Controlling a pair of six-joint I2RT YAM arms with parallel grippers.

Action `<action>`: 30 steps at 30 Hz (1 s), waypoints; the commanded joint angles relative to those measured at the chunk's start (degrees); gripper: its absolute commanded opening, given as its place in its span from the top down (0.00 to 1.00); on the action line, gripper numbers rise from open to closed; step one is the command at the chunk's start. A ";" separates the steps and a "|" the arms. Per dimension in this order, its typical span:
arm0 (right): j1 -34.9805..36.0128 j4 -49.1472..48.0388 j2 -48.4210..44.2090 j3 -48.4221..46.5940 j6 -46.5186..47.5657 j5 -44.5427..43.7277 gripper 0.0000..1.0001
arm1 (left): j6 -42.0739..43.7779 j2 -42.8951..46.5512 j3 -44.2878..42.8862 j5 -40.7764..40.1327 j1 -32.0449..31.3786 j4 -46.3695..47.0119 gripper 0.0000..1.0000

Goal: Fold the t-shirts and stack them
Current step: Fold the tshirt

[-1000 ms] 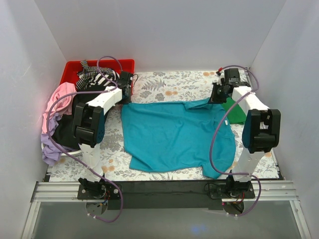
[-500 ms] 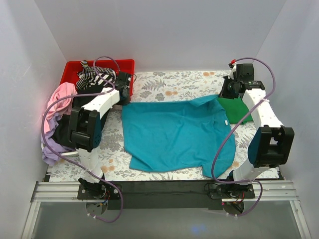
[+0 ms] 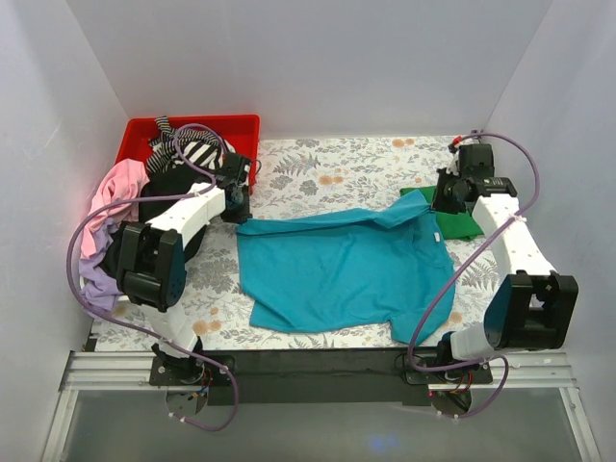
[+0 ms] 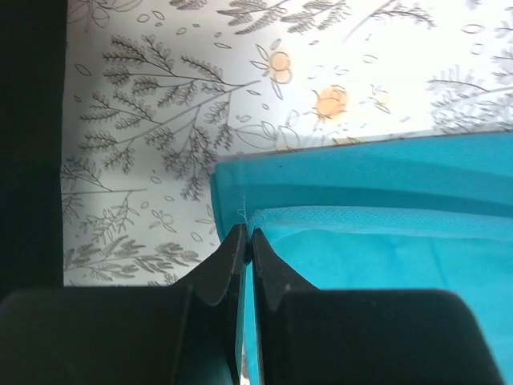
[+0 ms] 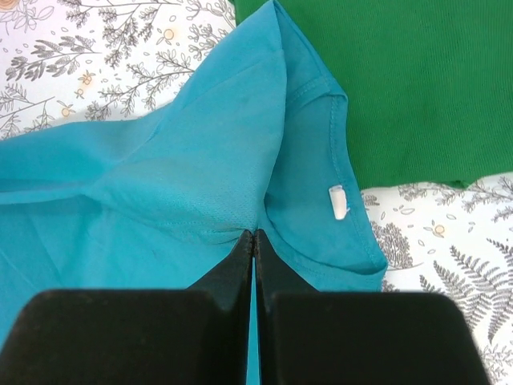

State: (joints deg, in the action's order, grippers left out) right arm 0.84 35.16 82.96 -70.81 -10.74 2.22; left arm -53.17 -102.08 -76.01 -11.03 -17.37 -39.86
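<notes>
Where the teal t-shirt ends, green t-shirt abuts.

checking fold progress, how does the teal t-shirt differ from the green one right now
The teal t-shirt lies spread wide across the middle of the table; the green t-shirt is a compact patch at the far right, seemingly folded. The left gripper and right gripper are each shut on the teal one's far edge; nothing holds the green one. Both are plain, unpatterned cloth.
</notes>
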 commanded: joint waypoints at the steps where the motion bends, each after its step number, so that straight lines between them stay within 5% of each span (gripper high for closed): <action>1: -0.23 0.78 -2.97 1.46 -1.38 -1.96 0.99 | -1.85 5.14 0.86 2.50 -0.56 -0.83 1.00; 12: -0.14 2.37 -7.19 12.44 -2.79 -4.50 0.99 | -3.35 4.88 3.58 0.75 -2.41 -1.63 1.00; 23: -0.23 -0.70 -3.69 13.68 -3.23 -9.07 0.94 | -7.21 4.52 7.71 -2.50 -2.76 -3.82 1.00; 27: -0.23 -0.44 -3.42 12.36 -2.97 -9.95 0.44 | -9.40 5.66 10.26 -4.52 -2.76 -5.85 1.00; 30: -0.14 -0.96 -4.30 10.34 -2.79 -11.44 0.37 | -11.33 5.49 11.05 -4.09 -2.76 -7.60 1.00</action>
State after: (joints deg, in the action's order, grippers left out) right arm 0.82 35.97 79.77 -57.23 -13.47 -6.74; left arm -61.23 -99.07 -65.76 -12.91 -19.92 -44.60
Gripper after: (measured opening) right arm 0.623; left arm 0.020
